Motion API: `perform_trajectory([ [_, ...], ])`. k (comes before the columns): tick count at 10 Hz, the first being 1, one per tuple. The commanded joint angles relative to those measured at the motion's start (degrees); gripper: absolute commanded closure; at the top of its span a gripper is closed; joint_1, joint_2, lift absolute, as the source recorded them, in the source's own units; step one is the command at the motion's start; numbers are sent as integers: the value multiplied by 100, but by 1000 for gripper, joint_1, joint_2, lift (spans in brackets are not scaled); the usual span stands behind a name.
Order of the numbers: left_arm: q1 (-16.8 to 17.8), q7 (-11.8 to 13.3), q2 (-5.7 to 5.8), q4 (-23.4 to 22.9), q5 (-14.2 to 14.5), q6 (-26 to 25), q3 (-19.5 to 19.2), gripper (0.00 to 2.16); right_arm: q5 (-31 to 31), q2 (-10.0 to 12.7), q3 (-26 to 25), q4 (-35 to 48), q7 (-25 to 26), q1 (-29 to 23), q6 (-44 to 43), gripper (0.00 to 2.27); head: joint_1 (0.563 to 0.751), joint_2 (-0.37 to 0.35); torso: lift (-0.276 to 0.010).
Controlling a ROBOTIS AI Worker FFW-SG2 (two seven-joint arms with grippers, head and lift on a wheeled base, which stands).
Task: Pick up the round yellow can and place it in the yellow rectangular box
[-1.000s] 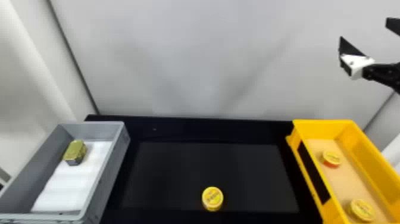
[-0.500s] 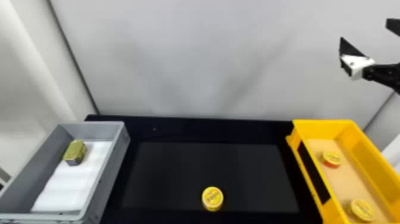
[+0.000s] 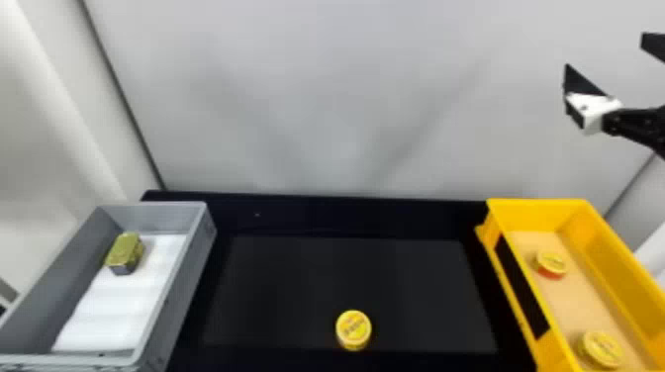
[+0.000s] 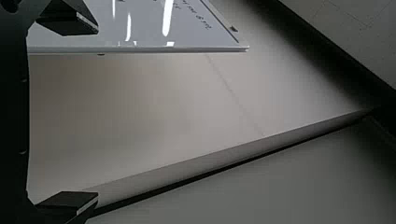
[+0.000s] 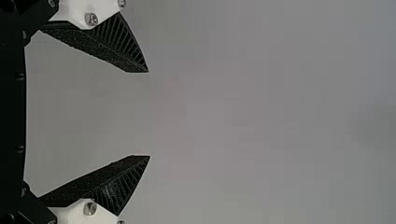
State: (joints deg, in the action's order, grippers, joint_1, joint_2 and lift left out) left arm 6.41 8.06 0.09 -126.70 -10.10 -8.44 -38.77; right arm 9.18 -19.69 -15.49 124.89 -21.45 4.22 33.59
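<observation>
while it sits upright, the can [image 3: 353, 329] looks round and yellow.

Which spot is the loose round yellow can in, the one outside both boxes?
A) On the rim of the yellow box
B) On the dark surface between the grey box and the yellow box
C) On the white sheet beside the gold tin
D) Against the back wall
B: the round yellow can sits on the dark surface, with the grey box to its left and the yellow rectangular box to its right.
</observation>
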Motion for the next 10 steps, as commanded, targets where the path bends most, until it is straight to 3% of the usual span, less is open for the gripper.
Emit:
perform_trajectory([
  [1,0,11,-24,5,0,0,8,38,5,0,2,0,0,0,0,144,686,14,-55],
  [7,106,-24,-24,146,-27,44,245,38,49,0,-33,53,-9,-27,44,144,686,14,-55],
  [10,62,-15,-24,163,-27,53,219,38,357,0,-112,167,-396,-115,211,147,686,14,-55],
])
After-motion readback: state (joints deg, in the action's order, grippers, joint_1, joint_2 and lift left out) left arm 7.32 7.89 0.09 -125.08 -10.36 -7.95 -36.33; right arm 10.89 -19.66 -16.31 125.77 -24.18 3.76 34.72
